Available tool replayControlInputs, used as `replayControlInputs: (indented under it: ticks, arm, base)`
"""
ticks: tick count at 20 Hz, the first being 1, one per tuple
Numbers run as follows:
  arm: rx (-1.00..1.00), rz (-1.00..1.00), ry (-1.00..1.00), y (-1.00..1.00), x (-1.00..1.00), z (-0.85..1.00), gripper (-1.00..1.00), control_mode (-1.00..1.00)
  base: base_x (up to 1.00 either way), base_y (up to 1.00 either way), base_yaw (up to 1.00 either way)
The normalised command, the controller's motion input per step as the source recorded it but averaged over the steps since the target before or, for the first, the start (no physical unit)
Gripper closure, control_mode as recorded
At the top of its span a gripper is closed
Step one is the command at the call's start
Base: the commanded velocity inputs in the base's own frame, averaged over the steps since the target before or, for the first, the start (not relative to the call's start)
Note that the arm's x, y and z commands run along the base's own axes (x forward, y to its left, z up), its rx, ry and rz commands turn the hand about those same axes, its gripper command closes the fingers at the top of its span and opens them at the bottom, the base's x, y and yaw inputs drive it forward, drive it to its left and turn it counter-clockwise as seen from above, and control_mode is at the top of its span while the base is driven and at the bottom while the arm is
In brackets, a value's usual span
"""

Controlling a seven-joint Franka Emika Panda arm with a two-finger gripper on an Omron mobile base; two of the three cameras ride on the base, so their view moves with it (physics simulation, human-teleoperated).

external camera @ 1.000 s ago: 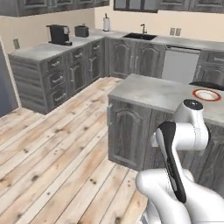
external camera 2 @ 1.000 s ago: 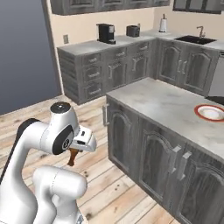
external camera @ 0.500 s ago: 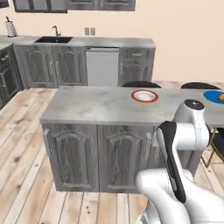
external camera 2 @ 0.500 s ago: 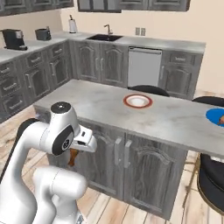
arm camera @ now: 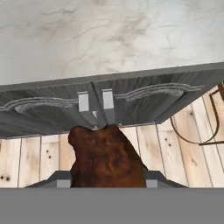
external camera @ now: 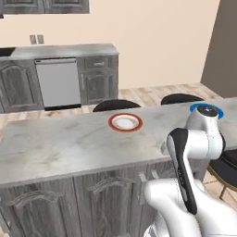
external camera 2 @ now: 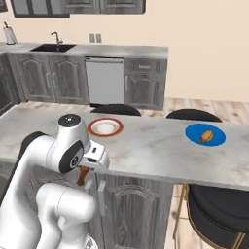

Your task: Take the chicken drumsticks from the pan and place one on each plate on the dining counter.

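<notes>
1. My gripper (external camera 2: 83,176) is clamped on a chicken drumstick (arm camera: 106,159) — in the hand view the brown meat sits right between the fingers, and from the right base view it hangs below the hand, long axis roughly up and down.
2. It's low, in front of the cabinet doors (arm camera: 131,98) under the dining counter's (external camera: 55,146) near edge — below the top.
3. The other drumstick (external camera 2: 207,135) already lies on the blue plate (external camera 2: 194,131), toward the counter's right end.
4. The red-rimmed white plate (external camera 2: 105,127) has nothing on it, near the counter's far edge — up and forward of the gripper, slightly right.
5. So I reckon the next move is lift above the edge, then reach across.
</notes>
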Motion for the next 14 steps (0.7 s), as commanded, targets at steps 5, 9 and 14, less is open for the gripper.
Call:
replayControlInputs:
  ticks: [5,9,14]
  arm:
    - [0.00,0.00,0.00,0.00,0.00,0.00,1.00,1.00]
    - [0.00,-0.07,-0.07,0.04,0.14,-0.01,1.00,-1.00]
    - [0.00,-0.23,-0.25,0.28,0.72,-0.04,1.00,-1.00]
  base:
    - [0.58,0.19,-0.31]
    - [0.39,0.15,-0.21]
    - [0.00,0.00,0.00]
